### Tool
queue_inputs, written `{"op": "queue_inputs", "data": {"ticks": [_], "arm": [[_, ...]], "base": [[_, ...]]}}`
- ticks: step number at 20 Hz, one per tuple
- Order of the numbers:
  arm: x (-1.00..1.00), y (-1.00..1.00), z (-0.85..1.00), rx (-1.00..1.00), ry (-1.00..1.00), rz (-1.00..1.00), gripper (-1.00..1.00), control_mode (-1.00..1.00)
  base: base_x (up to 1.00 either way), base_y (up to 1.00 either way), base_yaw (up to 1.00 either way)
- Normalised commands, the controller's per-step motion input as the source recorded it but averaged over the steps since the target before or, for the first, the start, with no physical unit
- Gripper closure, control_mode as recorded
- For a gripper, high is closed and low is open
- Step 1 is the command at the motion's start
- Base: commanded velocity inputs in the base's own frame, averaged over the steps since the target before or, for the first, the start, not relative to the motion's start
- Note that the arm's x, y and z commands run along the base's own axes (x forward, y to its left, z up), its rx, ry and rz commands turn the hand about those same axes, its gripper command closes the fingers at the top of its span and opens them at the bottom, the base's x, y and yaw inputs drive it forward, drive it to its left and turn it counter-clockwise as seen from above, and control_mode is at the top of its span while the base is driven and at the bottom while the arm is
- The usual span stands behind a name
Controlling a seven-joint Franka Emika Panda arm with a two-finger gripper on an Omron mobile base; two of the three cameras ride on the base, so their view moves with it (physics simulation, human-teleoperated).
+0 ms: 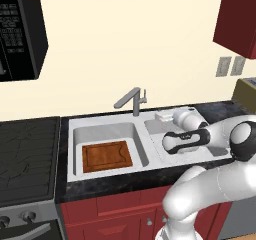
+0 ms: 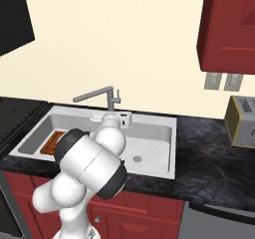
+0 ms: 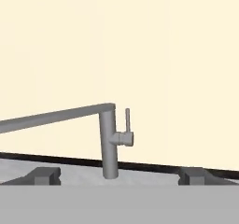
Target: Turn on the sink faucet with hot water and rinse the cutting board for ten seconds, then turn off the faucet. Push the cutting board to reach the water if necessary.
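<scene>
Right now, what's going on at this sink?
The arm is reaching over the sink, its hand camera facing the faucet. The gripper holds nothing; its fingers sit wide apart, short of the lever, which stands upright. No water is running. The cutting board lies flat and untouched in the left basin, with the spout angled over that basin.

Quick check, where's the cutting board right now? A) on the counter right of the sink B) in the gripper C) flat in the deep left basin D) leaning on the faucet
C: the cutting board lies flat on the floor of the deep left basin of the sink, with the faucet spout reaching out over that basin and no water running.
</scene>
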Motion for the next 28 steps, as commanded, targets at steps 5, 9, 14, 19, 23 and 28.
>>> {"op": "queue_inputs", "data": {"ticks": [5, 9, 14, 19, 23, 28], "arm": [[0.45, 0.00, 0.00, 0.01, 0.01, 0.00, -1.00, -1.00], [0.41, 0.00, 0.00, 0.01, 0.00, 0.00, -1.00, -1.00], [0.36, 0.00, 0.00, 0.00, 0.00, 0.00, -1.00, -1.00], [0.31, 0.00, 0.00, 0.00, 0.00, 0.01, -1.00, -1.00], [0.29, 0.00, 0.00, 0.00, 0.00, 0.01, -1.00, -1.00], [0.16, 0.00, -0.01, 0.00, 0.00, 0.01, -1.00, -1.00]], "base": [[0.00, 0.00, 0.00], [0.00, 0.00, 0.00], [0.00, 0.00, 0.00], [0.00, 0.00, 0.00], [0.00, 0.00, 0.00], [0.00, 0.00, 0.00]]}}
